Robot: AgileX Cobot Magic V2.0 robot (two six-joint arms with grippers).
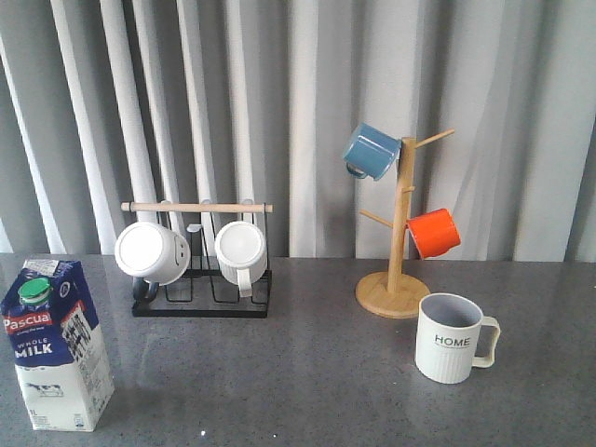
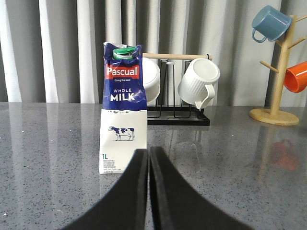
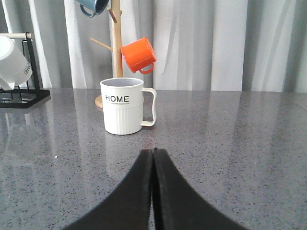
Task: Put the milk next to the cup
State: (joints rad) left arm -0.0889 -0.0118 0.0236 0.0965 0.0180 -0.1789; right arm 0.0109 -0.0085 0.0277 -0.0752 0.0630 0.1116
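The milk (image 1: 56, 345), a tall blue-and-white carton with a green cap and red "Pascual" label, stands upright at the table's front left. It also shows in the left wrist view (image 2: 123, 108), just beyond my left gripper (image 2: 148, 151), which is shut and empty. The cup (image 1: 453, 337), an off-white ribbed mug marked "HOME", stands at the front right with its handle to the right. In the right wrist view the cup (image 3: 123, 106) stands ahead of my right gripper (image 3: 153, 152), which is shut and empty. Neither gripper shows in the front view.
A black rack (image 1: 201, 282) with a wooden bar holds two white mugs (image 1: 154, 251) at the back left. A wooden mug tree (image 1: 401, 233) at the back right carries a blue mug (image 1: 371, 151) and an orange mug (image 1: 435, 233). Grey curtains hang behind the table.
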